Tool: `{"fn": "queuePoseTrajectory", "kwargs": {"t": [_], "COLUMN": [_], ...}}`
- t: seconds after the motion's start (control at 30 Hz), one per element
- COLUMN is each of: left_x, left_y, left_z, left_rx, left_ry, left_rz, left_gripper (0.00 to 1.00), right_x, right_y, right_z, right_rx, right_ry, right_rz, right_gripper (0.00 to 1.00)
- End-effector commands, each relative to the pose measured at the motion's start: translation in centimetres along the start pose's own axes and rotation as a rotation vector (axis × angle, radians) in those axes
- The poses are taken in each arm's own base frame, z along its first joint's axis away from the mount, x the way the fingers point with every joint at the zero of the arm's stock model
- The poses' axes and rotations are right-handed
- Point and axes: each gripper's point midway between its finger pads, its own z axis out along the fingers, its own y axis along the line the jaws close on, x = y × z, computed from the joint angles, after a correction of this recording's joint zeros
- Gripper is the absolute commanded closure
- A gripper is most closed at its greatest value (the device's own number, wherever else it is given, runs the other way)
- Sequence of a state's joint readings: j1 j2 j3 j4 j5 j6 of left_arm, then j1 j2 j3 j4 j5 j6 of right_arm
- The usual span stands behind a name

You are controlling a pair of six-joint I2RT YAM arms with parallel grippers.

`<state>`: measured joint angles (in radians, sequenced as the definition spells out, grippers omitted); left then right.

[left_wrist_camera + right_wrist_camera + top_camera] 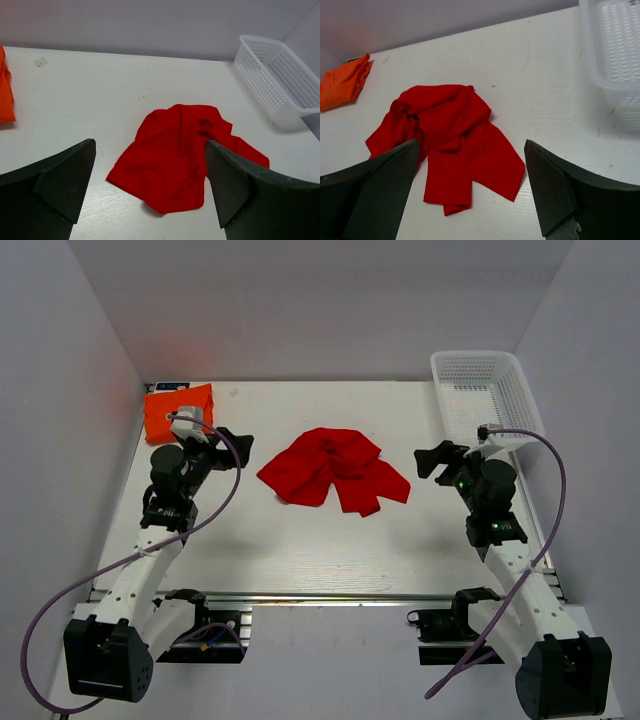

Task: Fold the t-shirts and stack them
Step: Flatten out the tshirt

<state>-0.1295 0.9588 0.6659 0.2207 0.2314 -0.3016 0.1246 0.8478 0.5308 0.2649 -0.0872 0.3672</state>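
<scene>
top external: red t-shirt point(333, 470) crumpled.

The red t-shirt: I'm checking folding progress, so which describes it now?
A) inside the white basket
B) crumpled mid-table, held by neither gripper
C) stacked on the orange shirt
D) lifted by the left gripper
B: the red t-shirt lies rumpled mid-table between the open left gripper and the open right gripper, touching neither, with the orange t-shirt apart at the far left corner.

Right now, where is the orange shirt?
In the top view the orange shirt lies folded at the table's far left corner, next to the left gripper, apart from the crumpled red shirt mid-table.
</scene>
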Motion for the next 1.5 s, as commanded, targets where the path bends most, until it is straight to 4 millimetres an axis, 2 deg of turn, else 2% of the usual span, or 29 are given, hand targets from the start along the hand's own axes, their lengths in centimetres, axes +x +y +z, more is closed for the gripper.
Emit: {"fn": "queuePoseTrajectory", "kwargs": {"t": [0.0,0.03,0.13,0.23,0.27,0.37,0.4,0.43,0.47,0.5,0.53,0.57,0.6,0.67,0.77,0.8,0.87,0.93,1.0,1.07,1.1,1.2,1.23,1.43,1.47], "left_x": [0.3,1.6,4.0,6.3,7.7,9.3,10.8,11.6,12.2,14.3,14.7,15.7,17.1,18.6,19.6,21.4,21.7,22.8,23.7,24.7,25.3,27.0,27.3,28.6,28.4], "left_y": [-0.3,0.3,1.2,1.2,1.5,2.6,3.2,3.5,4.3,5.3,5.3,6.0,6.6,7.2,8.5,9.2,9.0,9.1,8.3,8.2,7.9,7.0,7.5,7.0,6.9], "left_z": [-0.3,-0.2,0.3,0.7,1.0,1.7,2.1,2.3,2.6,2.9,3.5,3.6,4.4,4.8,6.2,6.2,7.4,8.3,8.7,8.3,8.2,7.0,6.3,4.7,4.6], "left_rx": [0.009,-0.02,-0.045,-0.019,-0.018,-0.06,-0.076,-0.083,-0.117,-0.148,-0.151,-0.181,-0.196,-0.209,-0.252,-0.278,-0.262,-0.24,-0.177,-0.152,-0.126,-0.118,-0.148,-0.178,-0.185], "left_ry": [0.02,0.067,0.143,0.222,0.266,0.318,0.368,0.395,0.418,0.482,0.502,0.539,0.588,0.646,0.685,0.733,0.744,0.772,0.798,0.84,0.857,0.923,0.949,1.013,1.015], "left_rz": [-0.043,-0.065,-0.085,-0.082,-0.095,-0.108,-0.122,-0.117,-0.107,-0.121,-0.111,-0.116,-0.127,-0.129,-0.128,-0.134,-0.135,-0.139,-0.119,-0.115,-0.074,-0.032,-0.027,0.008,-0.003], "left_gripper": [0.0,0.0,0.0,0.0,0.0,0.0,0.0,0.0,0.0,0.0,0.0,0.0,0.03,0.06,0.08,0.1,0.12,0.19,0.25,0.31,0.33,0.35,0.37,0.37,0.4], "right_x": [-0.8,-0.8,-0.2,1.3,1.5,2.7,2.7,3.8,4.1,4.6,5.4,5.0,6.7,7.0,8.5,8.6,9.5,10.0,10.8,11.1,11.9,13.2,13.3,14.0,14.4], "right_y": [1.4,1.2,1.0,0.6,0.6,-0.2,-0.9,-1.5,-1.8,-1.9,-2.2,-2.1,-2.6,-2.8,-4.3,-4.8,-5.8,-6.5,-7.5,-7.7,-8.0,-7.8,-7.5,-6.8,-6.7], "right_z": [-0.1,-0.1,0.1,0.3,0.4,1.2,2.1,2.1,2.5,3.6,3.7,4.2,4.9,5.8,6.3,6.5,6.5,6.8,7.1,7.6,7.8,8.4,8.6,9.2,9.1], "right_rx": [-0.057,-0.046,-0.053,-0.055,-0.056,-0.011,0.023,0.053,0.064,0.07,0.083,0.082,0.092,0.103,0.165,0.189,0.239,0.263,0.308,0.319,0.327,0.319,0.305,0.281,0.281], "right_ry": [0.006,0.004,0.01,0.054,0.065,0.131,0.157,0.211,0.231,0.271,0.315,0.318,0.381,0.403,0.458,0.458,0.5,0.516,0.549,0.581,0.608,0.657,0.659,0.679,0.689], "right_rz": [0.021,0.025,-0.02,-0.009,-0.003,0.009,0.012,0.023,0.022,0.024,0.033,0.032,0.047,0.05,0.05,0.04,0.031,0.022,0.005,0.001,-0.001,-0.012,-0.014,-0.022,-0.02], "right_gripper": [0.1,0.1,0.1,0.1,0.1,0.1,0.1,0.1,0.1,0.1,0.1,0.1,0.1,0.1,0.1,0.1,0.1,0.1,0.1,0.1,0.1,0.1,0.1,0.1,0.1]}}
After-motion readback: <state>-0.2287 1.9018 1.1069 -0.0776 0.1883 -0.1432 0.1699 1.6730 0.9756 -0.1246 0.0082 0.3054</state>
